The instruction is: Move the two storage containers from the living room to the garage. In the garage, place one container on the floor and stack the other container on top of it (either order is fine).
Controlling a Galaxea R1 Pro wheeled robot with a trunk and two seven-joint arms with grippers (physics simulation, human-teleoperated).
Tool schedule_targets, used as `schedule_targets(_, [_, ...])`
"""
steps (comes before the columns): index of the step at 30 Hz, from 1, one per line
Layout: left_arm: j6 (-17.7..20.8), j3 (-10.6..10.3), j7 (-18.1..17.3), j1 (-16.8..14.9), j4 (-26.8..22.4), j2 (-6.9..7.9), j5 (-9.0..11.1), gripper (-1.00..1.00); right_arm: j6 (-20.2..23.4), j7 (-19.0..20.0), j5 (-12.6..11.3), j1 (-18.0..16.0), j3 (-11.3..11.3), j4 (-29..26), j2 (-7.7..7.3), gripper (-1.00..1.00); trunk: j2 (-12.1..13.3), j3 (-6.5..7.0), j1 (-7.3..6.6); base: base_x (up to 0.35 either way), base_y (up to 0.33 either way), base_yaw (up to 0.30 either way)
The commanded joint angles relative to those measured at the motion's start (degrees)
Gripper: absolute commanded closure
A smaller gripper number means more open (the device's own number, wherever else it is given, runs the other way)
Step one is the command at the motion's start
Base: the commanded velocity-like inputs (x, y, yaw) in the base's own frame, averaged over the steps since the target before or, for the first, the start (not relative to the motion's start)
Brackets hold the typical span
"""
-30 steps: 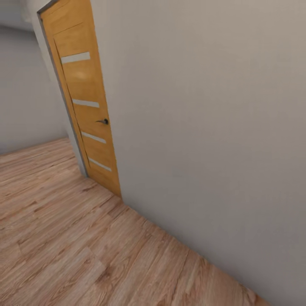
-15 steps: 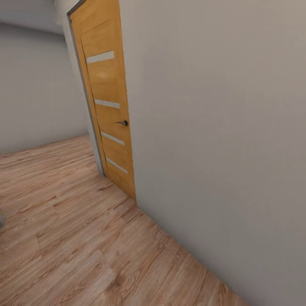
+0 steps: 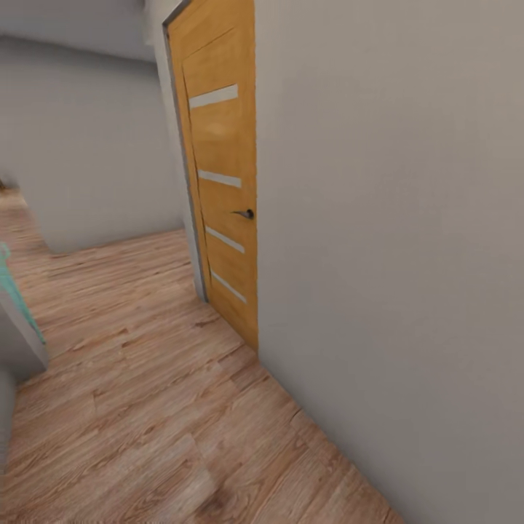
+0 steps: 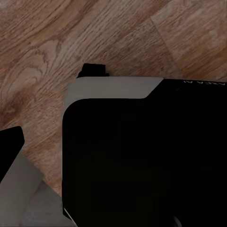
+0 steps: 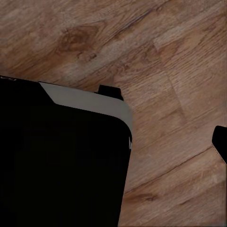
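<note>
Honey-wood door (image 3: 222, 175): shut, set in the grey wall (image 3: 393, 255), ahead and slightly left; wood-plank floor (image 3: 145, 407) leading to it; robot base (image 4: 142, 156) under both wrist cameras; containers nowhere to place; finger spread impossible to tell.

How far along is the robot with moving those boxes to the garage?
Nothing looks done yet. In the head view the robot faces a shut honey-wood door in a grey wall, standing on light wood-plank floor, so it is apparently on its way. Both wrist views look down at its dark base over planks. Carrying, setting down and stacking both containers seem to remain.
</note>
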Motion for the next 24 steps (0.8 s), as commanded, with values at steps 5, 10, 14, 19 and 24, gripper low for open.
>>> schedule_targets(5, [0.21, -0.02, 0.17, -0.04, -0.02, -0.03, 0.42, -1.00, -0.26, -0.10, -0.54, -0.03, 0.48, 0.10, 0.03, -1.00, -0.04, -0.06, 0.01, 0.020, 0.000, 0.274])
schedule_targets(10, [0.21, -0.02, 0.17, -0.04, -0.02, -0.03, 0.44, -1.00, -0.26, -0.10, -0.56, -0.03, 0.48, 0.10, 0.08, -1.00, -0.04, -0.06, 0.01, 0.002, 0.000, 0.274])
schedule_targets(14, [0.21, -0.02, 0.17, -0.04, -0.02, -0.03, 0.44, -1.00, -0.26, -0.10, -0.54, -0.03, 0.48, 0.10, 0.05, -1.00, -0.04, -0.06, 0.01, 0.000, 0.000, 0.274])
schedule_targets(19, [0.21, -0.02, 0.22, -0.04, -0.02, -0.03, 0.44, -1.00, -0.26, -0.10, -0.52, -0.03, 0.48, 0.10, 0.05, -1.00, -0.04, -0.06, 0.01, 0.000, 0.000, 0.274])
schedule_targets(24, [0.21, -0.02, 0.25, -0.04, -0.02, -0.03, 0.45, -1.00, -0.25, -0.10, -0.53, -0.03, 0.48, 0.10, 0.03, -1.00, -0.04, -0.06, 0.01, 0.000, 0.000, 0.274])
